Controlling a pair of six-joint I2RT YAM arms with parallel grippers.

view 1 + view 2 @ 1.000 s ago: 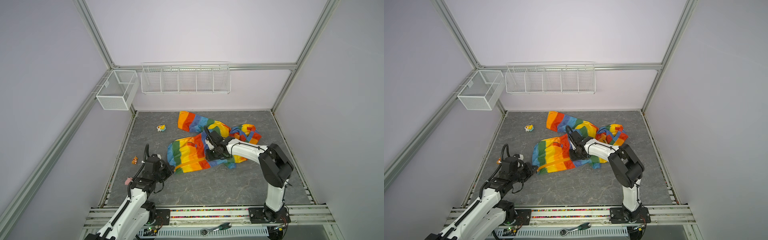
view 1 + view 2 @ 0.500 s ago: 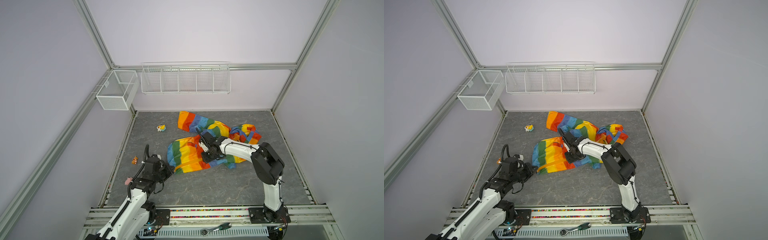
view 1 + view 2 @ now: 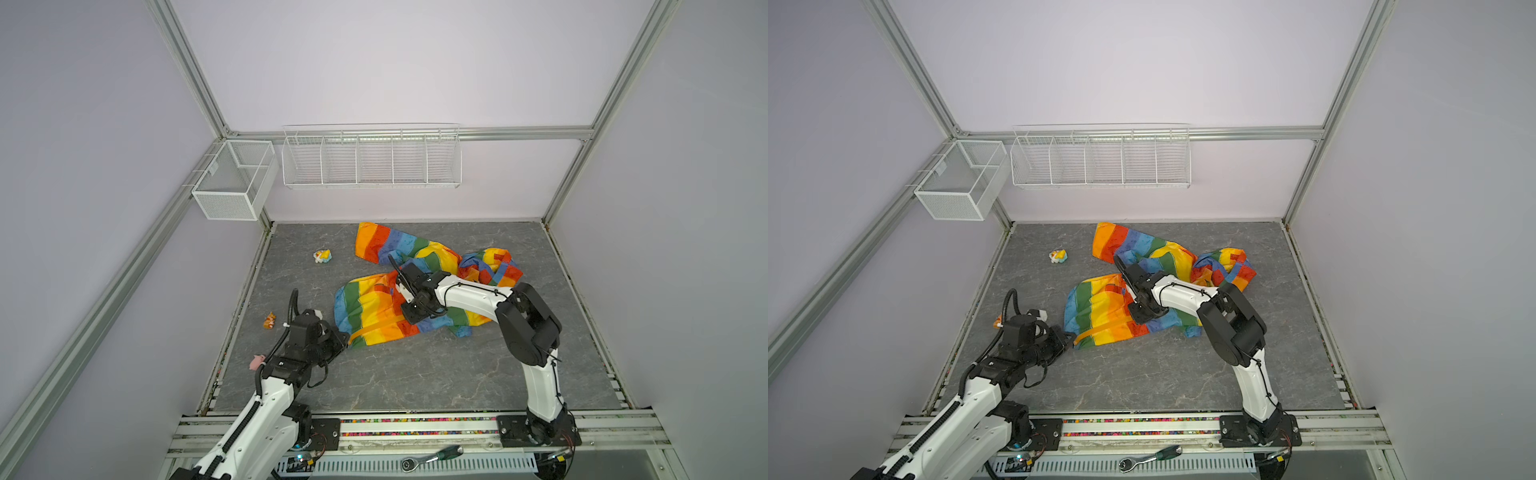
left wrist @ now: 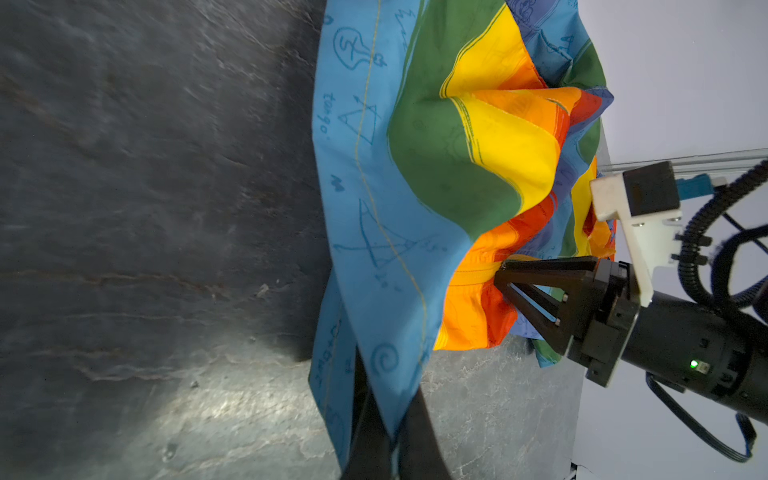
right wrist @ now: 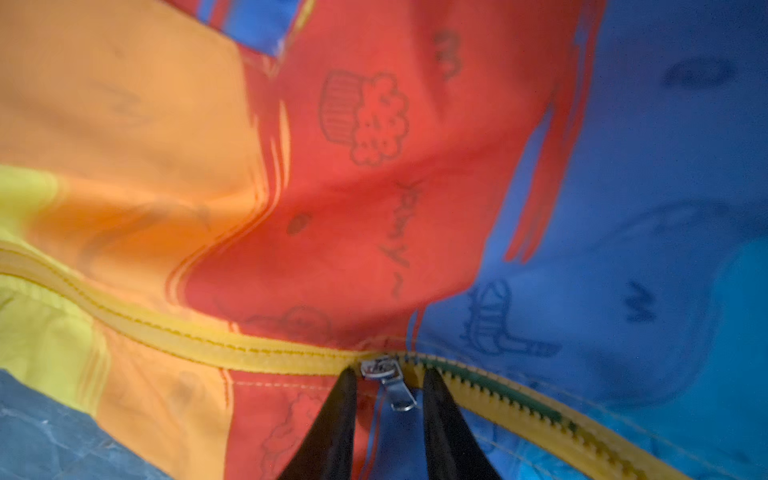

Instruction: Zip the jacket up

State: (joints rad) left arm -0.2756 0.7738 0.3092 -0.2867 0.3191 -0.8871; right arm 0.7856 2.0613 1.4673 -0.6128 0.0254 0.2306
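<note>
1. The jacket (image 3: 374, 307) lies crumpled on the grey floor (image 3: 395, 382). It is part zipped: from its hem the yellow zip tape (image 5: 187, 334) is joined as far as the slider, and beyond that the teeth (image 5: 498, 390) gape.
2. The left gripper (image 3: 343, 338) is clamped tight on the jacket's blue hem corner, anchoring it.
3. The right gripper (image 5: 389, 374) sits over the middle of the jacket. Its jaws stand a little apart on either side of the metal zip pull (image 5: 399, 395), and as far as I can see they grip nothing.
4. I'd say the step in hand is catching that pull. The next move would be to pinch the tab, then draw it away from the held hem along the open teeth, keeping the fabric taut.
5. There's bare floor on the jacket's near side. The back wall (image 3: 395, 203) stands close beyond its far sleeve, and a small toy (image 3: 322, 256) lies well apart to its left. The loose folds ahead of the slider look likely to snag.
</note>
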